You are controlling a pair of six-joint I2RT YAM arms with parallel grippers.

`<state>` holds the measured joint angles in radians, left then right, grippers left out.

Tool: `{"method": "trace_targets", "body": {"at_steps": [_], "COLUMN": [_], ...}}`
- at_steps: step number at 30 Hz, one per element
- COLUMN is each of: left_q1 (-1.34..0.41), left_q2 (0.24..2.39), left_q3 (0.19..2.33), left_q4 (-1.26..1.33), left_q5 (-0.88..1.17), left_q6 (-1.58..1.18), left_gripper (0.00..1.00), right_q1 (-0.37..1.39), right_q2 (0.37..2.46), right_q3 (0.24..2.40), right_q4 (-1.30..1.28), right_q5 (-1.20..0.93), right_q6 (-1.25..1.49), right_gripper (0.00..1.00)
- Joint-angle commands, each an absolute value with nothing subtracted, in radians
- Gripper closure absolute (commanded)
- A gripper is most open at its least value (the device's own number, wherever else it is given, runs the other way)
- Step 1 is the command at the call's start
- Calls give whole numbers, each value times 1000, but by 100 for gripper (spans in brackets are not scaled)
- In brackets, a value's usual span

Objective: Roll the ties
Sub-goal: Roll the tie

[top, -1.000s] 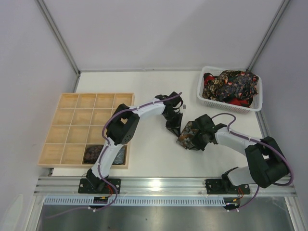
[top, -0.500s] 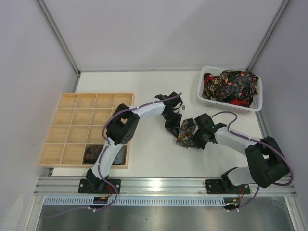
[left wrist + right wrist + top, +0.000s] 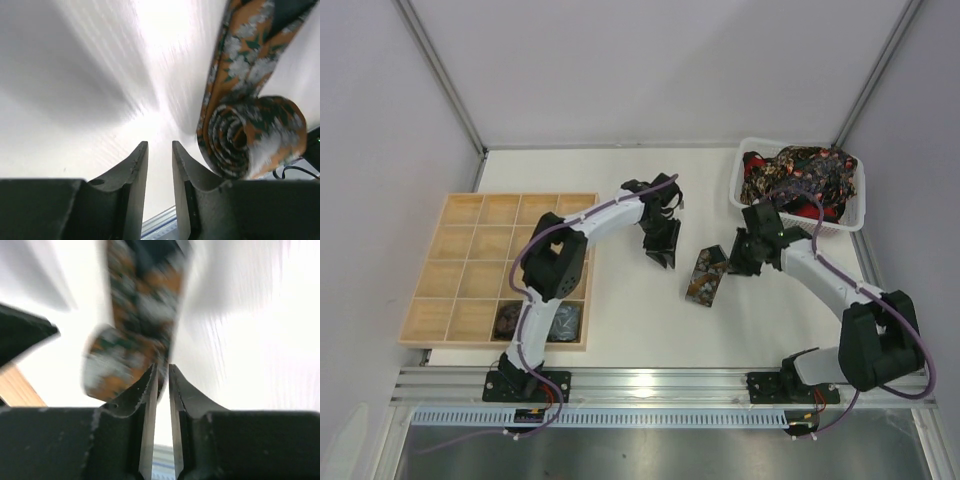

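- Ties already coiled sit in the bottom row of the wooden tray, lower left.
- Left gripper, mid-frame on an outstretched arm, points down; its jaws are slightly parted and empty.
- Part-rolled tie lies on the table just right of centre, its long axis running upper right to lower left, coil lowest.
- Right gripper is nearer, beside its upper end, its jaws narrowly parted and seemingly released.
- Loose ties fill the basket, upper right.

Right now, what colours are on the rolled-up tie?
The tie is orange with green and grey flowers; clearest in left wrist view.
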<state>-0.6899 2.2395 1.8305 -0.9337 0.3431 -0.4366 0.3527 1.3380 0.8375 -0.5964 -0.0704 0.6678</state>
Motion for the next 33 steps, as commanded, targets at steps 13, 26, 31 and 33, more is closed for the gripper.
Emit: {"method": "trace_targets", "body": {"at_steps": [13, 26, 31, 33], "left_q1": [-684, -684, -684, -684], "left_q2": [1720, 1612, 1621, 1621], "left_q3": [1398, 1230, 1253, 1256], "left_q4": [-759, -667, -686, -703], "left_q5": [416, 488, 488, 483], "left_q6": [-600, -673, -661, -650], "left_gripper": [64, 64, 63, 62], "right_q1": [305, 318, 339, 360], "right_q2": [1761, 1685, 1612, 1551], "right_q3": [1149, 895, 773, 732], "right_q4": [-445, -451, -440, -478], "right_q5": [-155, 72, 104, 113], "right_q6": [426, 647, 724, 762], "right_gripper": [90, 100, 100, 100]}}
